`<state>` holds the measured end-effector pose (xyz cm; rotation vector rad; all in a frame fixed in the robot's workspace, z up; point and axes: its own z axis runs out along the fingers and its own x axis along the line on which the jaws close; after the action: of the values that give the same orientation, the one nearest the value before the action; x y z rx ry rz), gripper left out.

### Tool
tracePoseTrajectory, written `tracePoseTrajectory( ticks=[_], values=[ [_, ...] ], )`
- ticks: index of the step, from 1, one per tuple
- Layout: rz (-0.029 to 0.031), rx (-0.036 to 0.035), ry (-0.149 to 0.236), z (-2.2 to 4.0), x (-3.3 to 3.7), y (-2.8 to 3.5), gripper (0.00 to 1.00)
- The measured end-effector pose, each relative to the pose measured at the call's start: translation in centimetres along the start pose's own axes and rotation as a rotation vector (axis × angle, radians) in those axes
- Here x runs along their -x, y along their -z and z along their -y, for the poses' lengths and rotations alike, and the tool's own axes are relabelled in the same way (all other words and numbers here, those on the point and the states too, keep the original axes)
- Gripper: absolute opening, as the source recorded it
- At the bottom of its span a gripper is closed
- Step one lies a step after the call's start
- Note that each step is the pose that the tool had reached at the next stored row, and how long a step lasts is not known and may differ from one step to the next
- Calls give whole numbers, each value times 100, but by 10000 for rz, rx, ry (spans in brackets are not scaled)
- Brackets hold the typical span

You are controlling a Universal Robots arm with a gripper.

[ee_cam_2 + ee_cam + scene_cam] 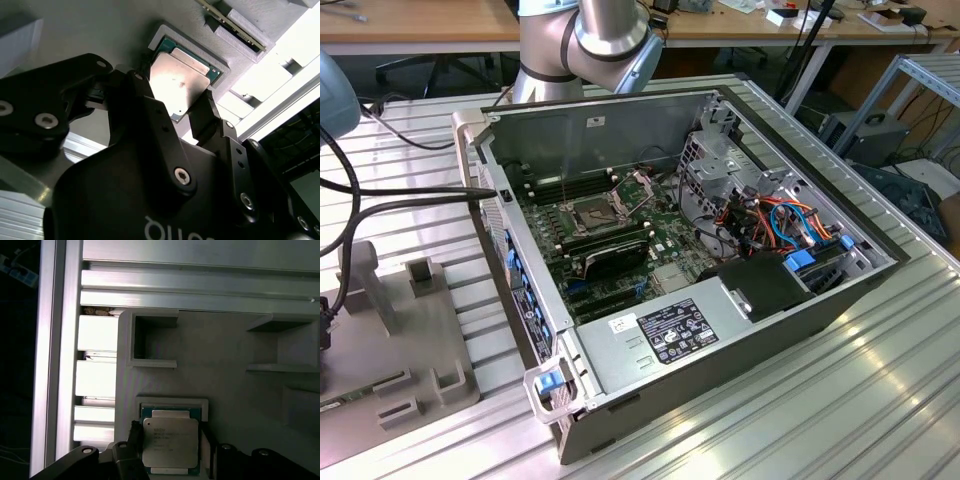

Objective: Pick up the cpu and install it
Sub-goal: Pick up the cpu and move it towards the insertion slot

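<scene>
In both wrist views the jaws straddle the cpu (180,82) (170,442) in its grey holder (225,365), close against two edges; whether they are clenched cannot be told.

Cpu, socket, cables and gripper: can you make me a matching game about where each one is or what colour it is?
Things
1. cpu
2. socket
3. cables
4. gripper

Descriptions
A. orange and blue, inside the computer case
B. black, right at the cpu
C. silver on top, lying in a recess of the grey holder
D. dark square on the green board

Pairs: 1-C, 2-D, 3-A, 4-B
</scene>
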<state>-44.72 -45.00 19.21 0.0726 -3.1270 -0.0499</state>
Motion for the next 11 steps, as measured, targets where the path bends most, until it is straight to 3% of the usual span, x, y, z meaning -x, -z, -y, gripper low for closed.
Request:
tracePoseTrajectory(
  ticks=[11],
  values=[
    [-1, -1, 0, 0, 0, 5, 62]
  ],
)
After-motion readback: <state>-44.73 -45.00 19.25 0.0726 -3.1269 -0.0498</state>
